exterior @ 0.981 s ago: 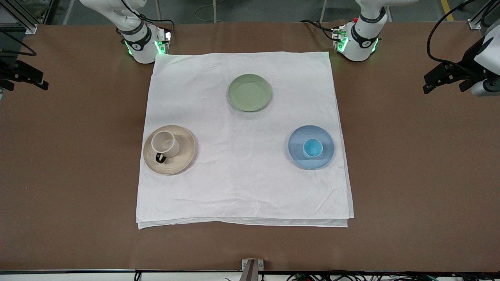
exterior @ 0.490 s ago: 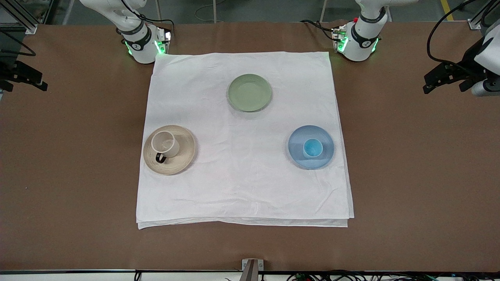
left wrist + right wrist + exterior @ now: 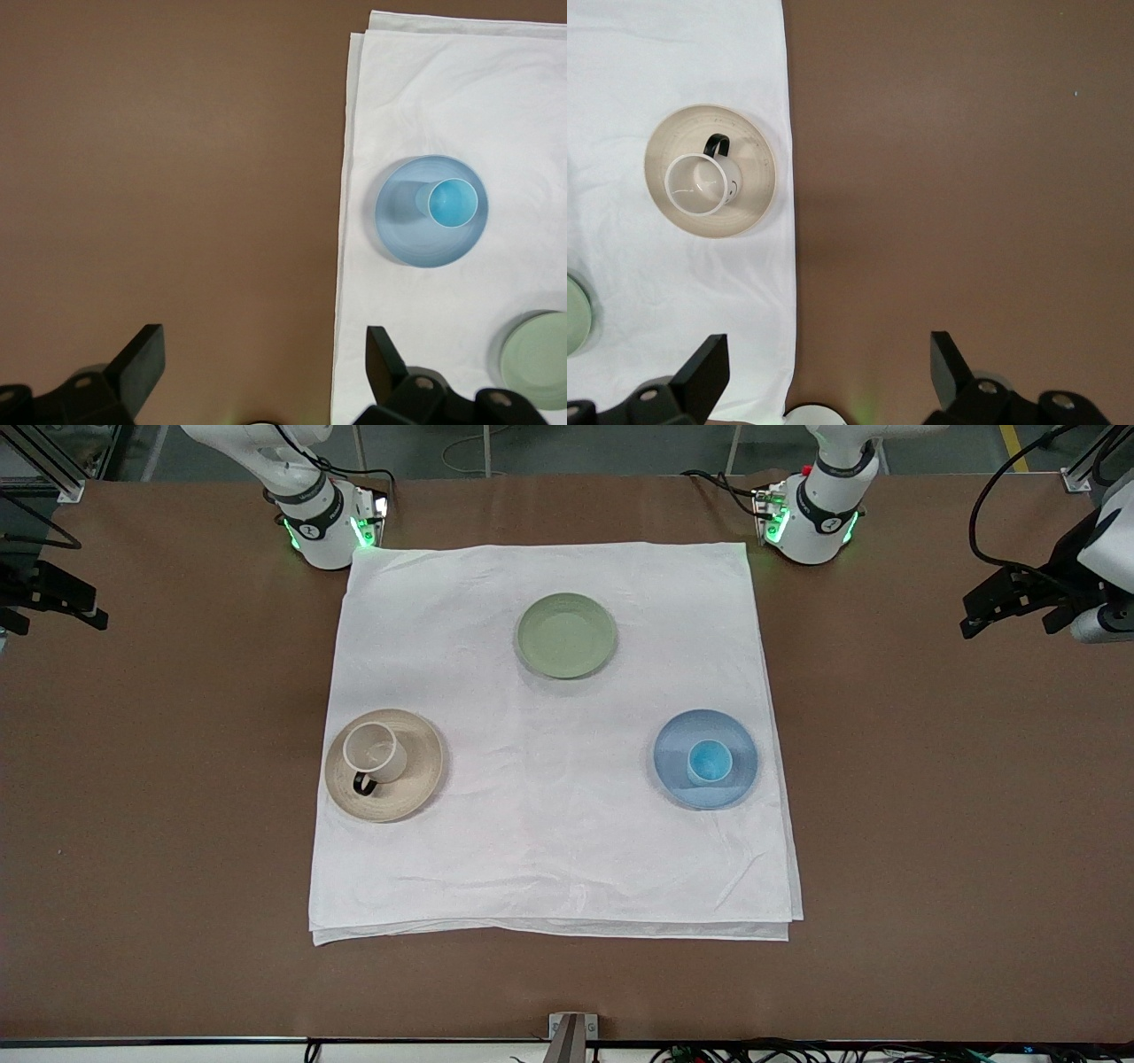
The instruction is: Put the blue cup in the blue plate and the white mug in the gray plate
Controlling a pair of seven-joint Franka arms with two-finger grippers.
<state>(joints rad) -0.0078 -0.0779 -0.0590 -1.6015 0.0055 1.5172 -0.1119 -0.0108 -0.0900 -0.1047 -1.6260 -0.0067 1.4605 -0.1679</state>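
The small blue cup (image 3: 710, 762) stands upright in the blue plate (image 3: 673, 746), toward the left arm's end of the white cloth. The white mug (image 3: 375, 751) with its dark handle sits in the gray plate (image 3: 421, 772), toward the right arm's end. My left gripper (image 3: 1010, 622) hangs open and empty over bare table off the cloth. My right gripper (image 3: 58, 618) hangs open and empty over bare table at the other end. The left wrist view shows the open left gripper (image 3: 263, 341), the blue cup (image 3: 454, 202) and the blue plate (image 3: 403, 237). The right wrist view shows the open right gripper (image 3: 827, 347), the white mug (image 3: 702, 184) and the gray plate (image 3: 755, 205).
A sage-green plate (image 3: 566, 635) lies bare on the white cloth (image 3: 549, 841), farther from the front camera than the other two plates. The cloth covers the middle of the brown table (image 3: 930, 824). Both arm bases stand at the cloth's corners farthest from the front camera.
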